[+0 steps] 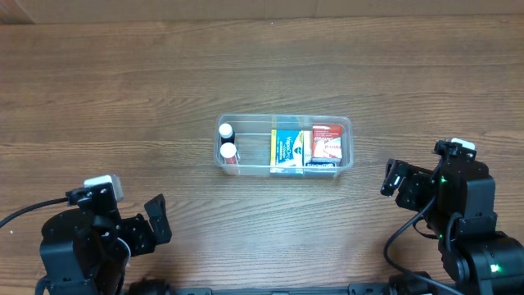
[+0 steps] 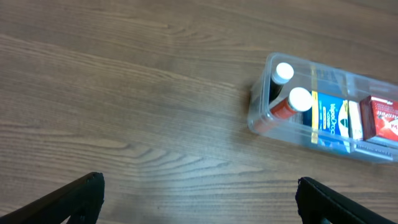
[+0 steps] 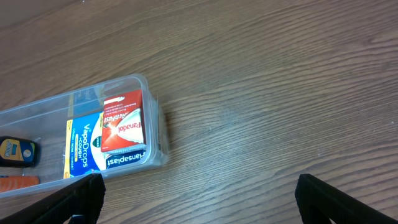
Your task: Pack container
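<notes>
Black-fingered left gripper (image 2: 199, 193) and right gripper (image 3: 199, 190) gape wide, apart from the container (image 1: 252, 146).

The container (image 1: 252, 147) is a clear rectangular tub with rounded corners and a rim, sitting upright and open-topped on the tabletop (image 1: 123, 82). It lies ahead of both claws and well apart from each, forward-right of the left claw (image 1: 157, 216) and forward-left of the right claw (image 1: 391, 176). Small bottles (image 1: 227, 151) and boxes (image 1: 286, 147) sit inside.

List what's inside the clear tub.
The container holds two white-capped bottles, a blue-and-yellow VapoDrops box and a red Panadol box. A blue Hansaplast box shows at the red box's edge; anything under the boxes is covered.
</notes>
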Action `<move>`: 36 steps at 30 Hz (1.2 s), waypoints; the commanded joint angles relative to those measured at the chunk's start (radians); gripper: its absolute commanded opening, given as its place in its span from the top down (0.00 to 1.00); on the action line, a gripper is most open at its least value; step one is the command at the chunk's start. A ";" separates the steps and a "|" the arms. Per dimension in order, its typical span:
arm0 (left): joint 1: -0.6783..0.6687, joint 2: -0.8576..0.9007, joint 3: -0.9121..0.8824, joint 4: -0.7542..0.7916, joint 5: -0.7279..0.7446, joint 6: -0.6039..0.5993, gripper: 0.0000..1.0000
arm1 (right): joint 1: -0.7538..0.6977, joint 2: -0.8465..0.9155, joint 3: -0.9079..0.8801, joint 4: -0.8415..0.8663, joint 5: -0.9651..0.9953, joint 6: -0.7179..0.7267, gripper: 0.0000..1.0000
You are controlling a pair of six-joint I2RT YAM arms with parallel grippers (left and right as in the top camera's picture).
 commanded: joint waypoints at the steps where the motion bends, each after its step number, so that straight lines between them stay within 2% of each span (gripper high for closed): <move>1: -0.006 -0.010 -0.009 -0.008 0.000 -0.021 0.00 | 0.005 -0.005 -0.003 0.005 0.004 0.004 0.00; 7: -0.006 -0.010 -0.009 -0.024 0.000 -0.021 0.00 | 0.002 -0.056 -0.006 0.002 0.005 0.004 0.00; 11: -0.006 -0.010 -0.009 -0.024 0.000 -0.021 0.00 | 0.002 -0.185 -0.028 -0.005 0.005 -0.008 0.00; 14: -0.006 -0.010 -0.009 -0.024 -0.001 -0.021 0.00 | 0.002 -0.307 -0.112 0.035 -0.006 -0.056 0.00; 18: -0.006 -0.010 -0.009 -0.024 0.000 -0.021 0.00 | 0.002 -0.515 -0.297 0.176 -0.110 -0.166 0.00; 23: -0.006 -0.010 -0.009 -0.024 0.000 -0.021 0.00 | 0.003 -0.719 -0.542 0.433 -0.153 -0.166 0.00; 27: -0.006 -0.010 -0.009 -0.024 -0.001 -0.021 0.00 | 0.005 -0.727 -0.694 0.747 -0.188 -0.195 0.00; 31: -0.006 -0.010 -0.009 -0.024 0.000 -0.021 0.00 | 0.005 -0.727 -0.832 0.997 -0.203 -0.307 0.00; 36: -0.006 -0.010 -0.009 -0.024 0.000 -0.021 0.00 | 0.005 -0.727 -0.938 0.993 -0.210 -0.322 0.00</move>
